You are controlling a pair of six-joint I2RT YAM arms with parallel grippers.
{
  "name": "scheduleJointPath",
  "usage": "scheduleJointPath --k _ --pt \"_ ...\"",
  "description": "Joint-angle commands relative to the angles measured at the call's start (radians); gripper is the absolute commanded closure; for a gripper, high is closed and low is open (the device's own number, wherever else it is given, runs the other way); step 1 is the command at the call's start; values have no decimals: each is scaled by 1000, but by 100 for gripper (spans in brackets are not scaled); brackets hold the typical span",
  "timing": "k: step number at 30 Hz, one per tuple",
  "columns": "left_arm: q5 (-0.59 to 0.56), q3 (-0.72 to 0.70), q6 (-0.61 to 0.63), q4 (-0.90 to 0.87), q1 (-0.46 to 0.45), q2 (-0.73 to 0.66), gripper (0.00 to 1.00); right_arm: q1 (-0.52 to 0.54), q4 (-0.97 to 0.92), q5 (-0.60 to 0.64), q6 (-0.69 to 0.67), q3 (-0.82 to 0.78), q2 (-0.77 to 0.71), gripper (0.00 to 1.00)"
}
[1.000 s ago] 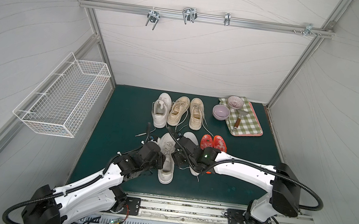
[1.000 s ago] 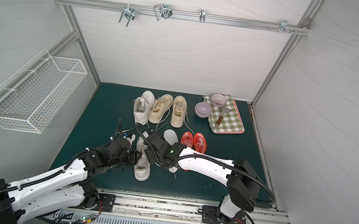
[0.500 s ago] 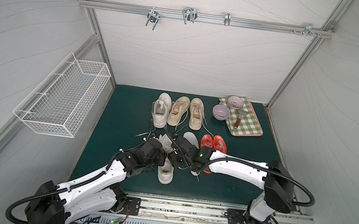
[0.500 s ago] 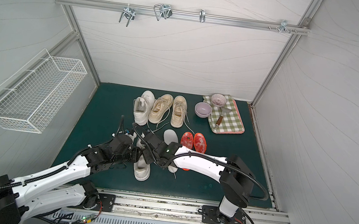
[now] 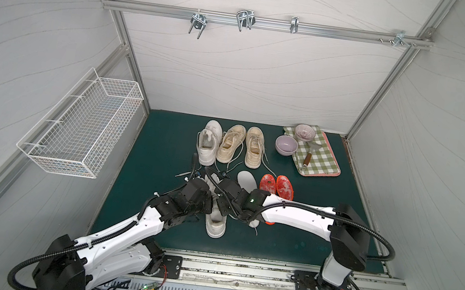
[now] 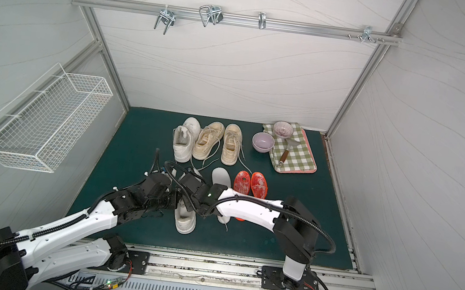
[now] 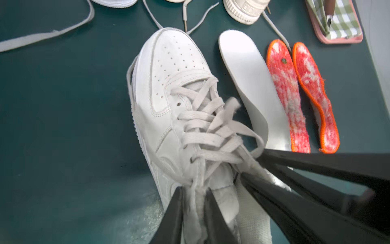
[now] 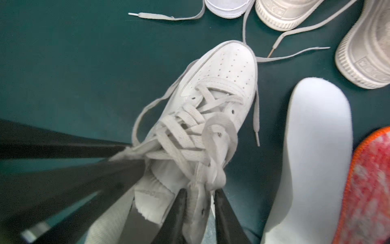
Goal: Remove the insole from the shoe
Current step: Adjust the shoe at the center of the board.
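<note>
A white laced sneaker, the shoe (image 5: 215,225), lies at the mat's front centre with its toe pointing to the back. Both arms meet over its opening. My left gripper (image 7: 194,190) is shut on the laced edge of the upper on one side of the tongue. My right gripper (image 8: 200,192) is shut on the opposite laced edge. The tongue (image 8: 156,190) stands between them. Down in the opening a pale woven strip of the insole (image 7: 249,211) shows; the rest of it is hidden inside the shoe.
A loose white insole (image 5: 246,179) and two orange-red insoles (image 5: 276,185) lie just right of the shoe. Three more shoes (image 5: 230,144) stand in a row behind, with laces trailing. A checked tray (image 5: 319,158) with bowls sits at the back right. A wire basket (image 5: 80,129) hangs on the left wall.
Both grippers have closed onto the shoe's laced edges, after standing wider a second ago. Both wrists have drawn in closer over the opening.
</note>
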Motion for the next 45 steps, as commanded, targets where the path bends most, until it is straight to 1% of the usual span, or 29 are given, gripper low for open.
scheduleJointPath --k 1,4,7,11,13,16,18,20,22,24,27,30,32,38,45 --pt "-52 -19 -18 -47 45 -47 85 -16 -150 196 60 -31 -8 79" --pt "-55 -51 -26 -71 79 -96 87 -55 -195 237 125 -91 -35 81" --pt "-58 -74 -34 -79 91 -128 87 -117 -190 180 173 -151 -59 84" --pt "-15 -81 -32 -49 91 -125 87 -119 -148 139 141 -167 -72 85" --pt "23 -84 -29 -18 91 -116 87 -112 -98 79 91 -164 -75 85" --pt "113 -83 -14 47 92 -89 87 -93 -12 -39 23 -173 -94 83" --pt "172 -78 -4 79 90 -64 87 -80 32 -119 -13 -175 -108 80" --pt "204 -81 -2 107 91 -50 86 -67 54 -173 -35 -176 -120 76" --pt "216 -89 -7 123 91 -51 82 -52 61 -210 -61 -171 -131 68" --pt "220 -94 -13 130 90 -59 79 -32 65 -248 -101 -170 -145 56" --pt "217 -95 -12 127 90 -74 74 1 42 -248 -132 -161 -149 44" --pt "216 -99 -9 124 91 -91 70 18 -9 -205 -133 -141 -127 39" --pt "209 -100 -10 116 91 -105 68 24 -29 -177 -134 -133 -110 37" --pt "199 -115 -7 112 92 -142 61 27 -31 -144 -134 -116 -60 30" --pt "189 -123 -3 107 92 -161 56 27 2 -64 -130 -71 24 26"
